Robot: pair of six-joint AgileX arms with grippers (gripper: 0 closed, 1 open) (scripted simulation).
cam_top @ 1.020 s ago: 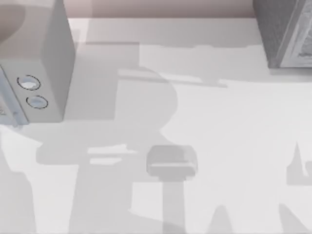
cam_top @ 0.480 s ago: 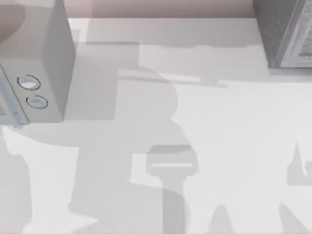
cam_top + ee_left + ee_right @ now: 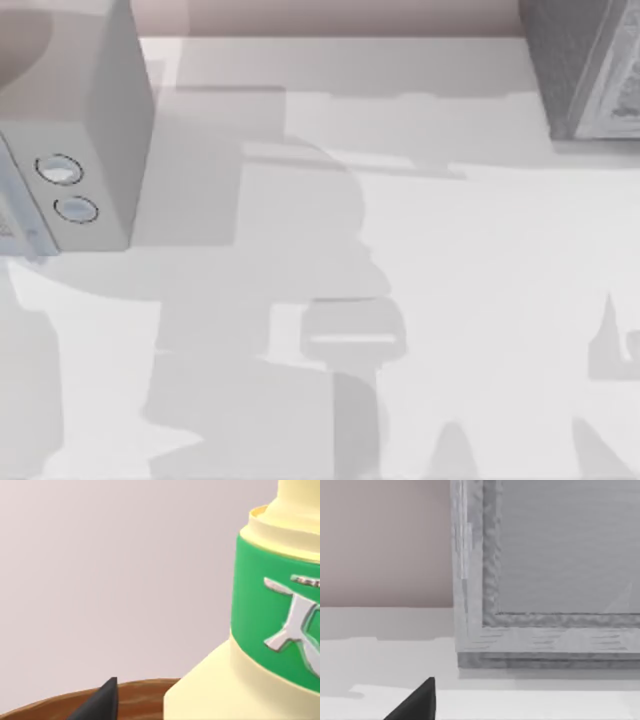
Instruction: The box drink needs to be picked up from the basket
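Now | left jaws: state unclear, close to cream green-banded bottle (image 3: 260,630) above wooden basket rim (image 3: 145,695) | right jaws: unclear

Basket rim (image 3: 140,695) wood-grained; cream bottle (image 3: 225,680) smooth, glossy green label; table (image 3: 480,250) matt white.

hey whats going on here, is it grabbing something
The left arm's wrist view looks close up at a cream container with a green label band, with a brown wooden rim just below it, likely the basket. One dark fingertip of the left pincer shows at the edge, with nothing visibly gripped. The right arm's wrist view faces a grey box on the white table, with shadows lying across the table.
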